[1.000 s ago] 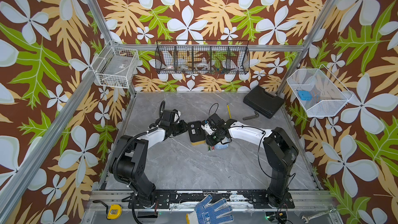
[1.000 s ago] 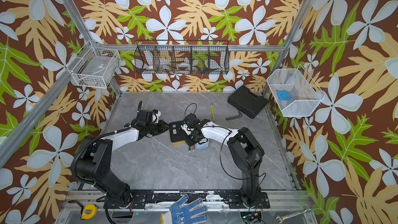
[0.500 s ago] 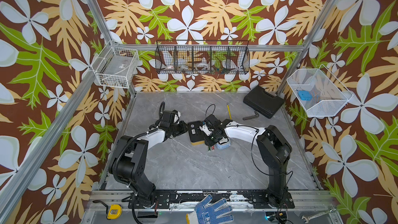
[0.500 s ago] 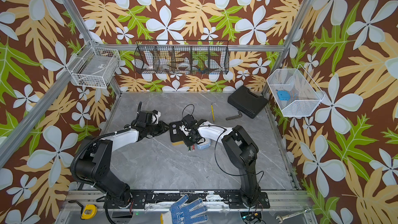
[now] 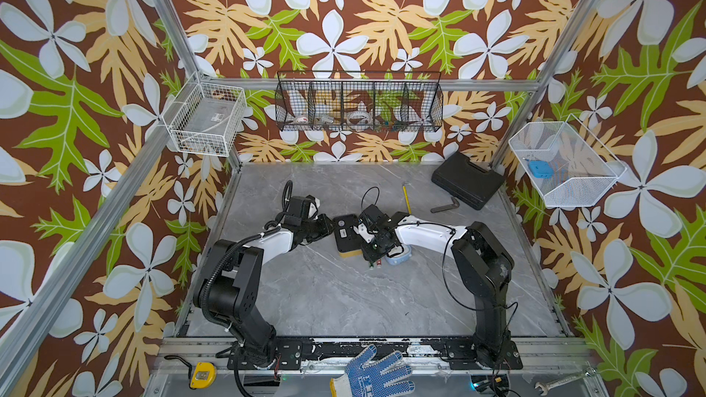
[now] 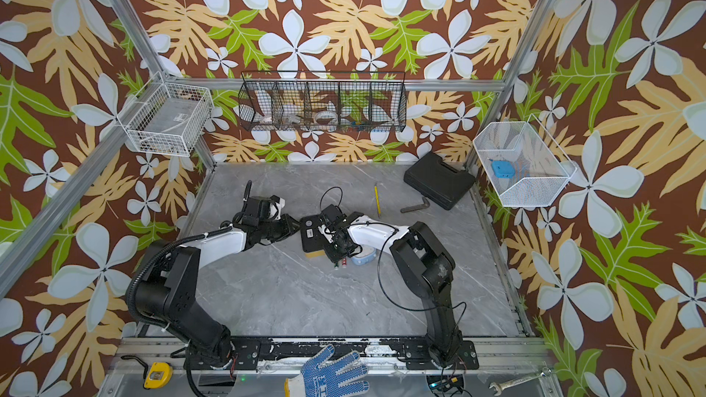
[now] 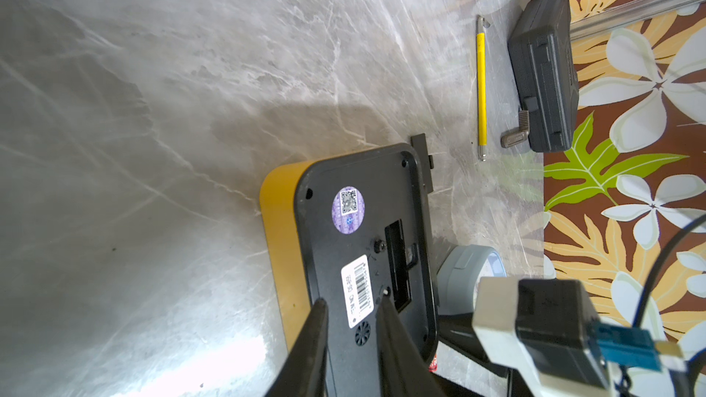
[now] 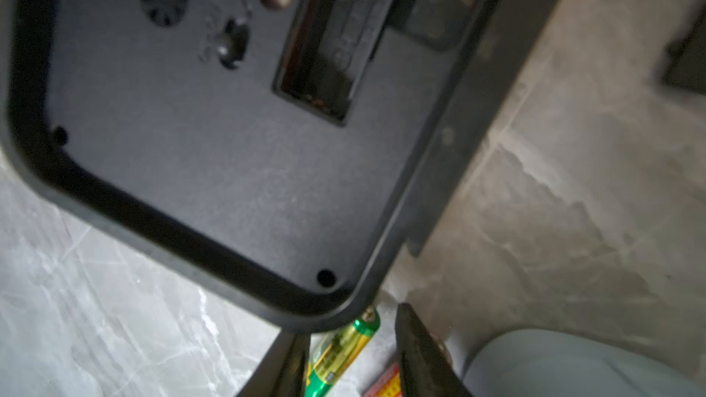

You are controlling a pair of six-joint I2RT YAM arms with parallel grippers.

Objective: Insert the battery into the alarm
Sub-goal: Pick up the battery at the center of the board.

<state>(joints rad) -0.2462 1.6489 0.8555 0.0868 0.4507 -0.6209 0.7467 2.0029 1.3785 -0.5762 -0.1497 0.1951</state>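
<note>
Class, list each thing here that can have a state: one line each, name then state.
alarm clock: face down, back up
battery slot: uncovered, no battery in it
green battery: loose beside the clock, not inserted
red battery: loose, not inserted
black case: shut
left gripper: slightly open, holding nothing
right gripper: open, astride the green battery

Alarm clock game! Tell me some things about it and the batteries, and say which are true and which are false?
The alarm lies with its black back up. True.
The green battery is already inside the alarm. False: it lies on the table beside the alarm's corner, with the open right gripper straddling it.
A yellow tool lies near the black case. True.
The left gripper holds a battery. False: it is over the alarm's back, holding nothing.
</note>
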